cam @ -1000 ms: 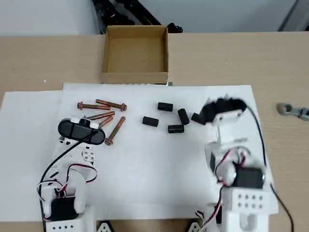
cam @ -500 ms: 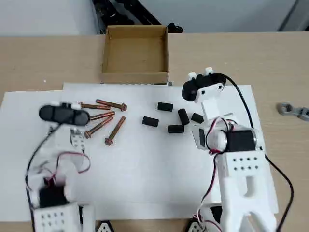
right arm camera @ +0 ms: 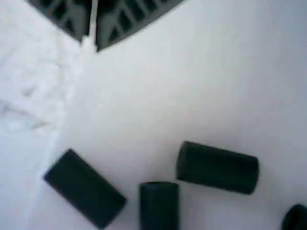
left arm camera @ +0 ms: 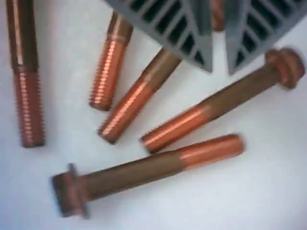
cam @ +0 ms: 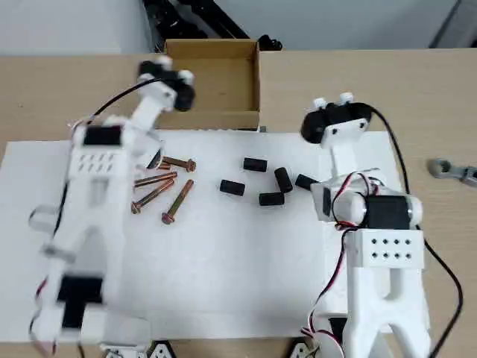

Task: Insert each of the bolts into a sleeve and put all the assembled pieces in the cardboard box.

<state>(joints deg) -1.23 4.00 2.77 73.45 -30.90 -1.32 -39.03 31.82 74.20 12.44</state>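
1. Nearest, the left arm and the right arm are mounted at the front of the bench; both bases are cut off by the frame; a white sheet is spread across the bench under them.
2. The left jaws are held just above the bolts, parted by a narrow gap; a scrap of copper is seen through that gap, and whether it is gripped cannot be told; in the high view these jaws are hidden beneath the arm.
3. The bolts are scattered loose on the left of the sheet; some are partly covered by the left arm.
4. The right jaws are closed almost to a slit, with nothing held, over bare sheet near the sleeves.
5. The black sleeves are scattered mid-sheet, apart from the bolts; one is partly covered by the right arm; another is cut off in the right wrist view.
6. Farthest, the cardboard box is set past the sheet; its left corner is hidden by the left arm.
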